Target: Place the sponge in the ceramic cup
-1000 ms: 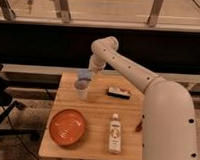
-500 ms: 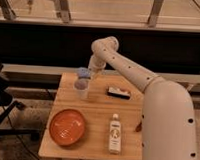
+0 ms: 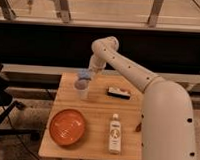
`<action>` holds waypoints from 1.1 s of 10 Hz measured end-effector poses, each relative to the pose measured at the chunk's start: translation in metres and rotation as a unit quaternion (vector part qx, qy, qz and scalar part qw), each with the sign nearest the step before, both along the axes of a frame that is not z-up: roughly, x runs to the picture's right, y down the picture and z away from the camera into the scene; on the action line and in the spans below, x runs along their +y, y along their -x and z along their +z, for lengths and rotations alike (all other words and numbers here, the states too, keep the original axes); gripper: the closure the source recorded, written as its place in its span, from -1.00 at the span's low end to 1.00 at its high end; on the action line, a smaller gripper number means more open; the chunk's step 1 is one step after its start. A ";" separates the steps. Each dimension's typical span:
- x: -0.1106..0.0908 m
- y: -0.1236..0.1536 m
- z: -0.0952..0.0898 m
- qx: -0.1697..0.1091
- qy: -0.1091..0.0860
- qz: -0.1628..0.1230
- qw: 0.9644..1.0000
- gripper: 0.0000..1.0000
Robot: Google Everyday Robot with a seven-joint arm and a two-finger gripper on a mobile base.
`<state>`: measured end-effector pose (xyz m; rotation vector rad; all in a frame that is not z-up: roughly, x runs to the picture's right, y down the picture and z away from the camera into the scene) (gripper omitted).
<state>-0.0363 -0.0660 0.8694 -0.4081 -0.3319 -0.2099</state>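
Note:
The light-blue sponge [image 3: 83, 74] is at the tip of my gripper [image 3: 84, 76], right over the mouth of the ceramic cup [image 3: 83, 91]. The cup is a small pale tumbler standing upright near the back left corner of the wooden table [image 3: 98, 117]. My white arm reaches in from the right and bends down to that spot. Sponge and cup rim look as if they touch or nearly touch; I cannot tell which. Most of the gripper is hidden behind the sponge and the wrist.
An orange plate [image 3: 67, 126] lies at the front left of the table. A white bottle [image 3: 114, 133] lies front centre-right. A flat black-and-white block [image 3: 118, 92] sits at the back right. A dark chair [image 3: 1, 102] stands left of the table.
The sponge and gripper rose slightly over the cup half a second ago and have come back down towards its mouth. Nothing else on the table moved.

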 end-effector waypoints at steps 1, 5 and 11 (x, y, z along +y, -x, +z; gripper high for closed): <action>0.000 -0.001 0.001 0.001 0.000 0.001 1.000 -0.14; 0.001 0.000 0.001 0.000 0.004 0.000 1.000 -0.01; 0.002 0.002 0.003 0.000 0.009 -0.001 1.000 0.36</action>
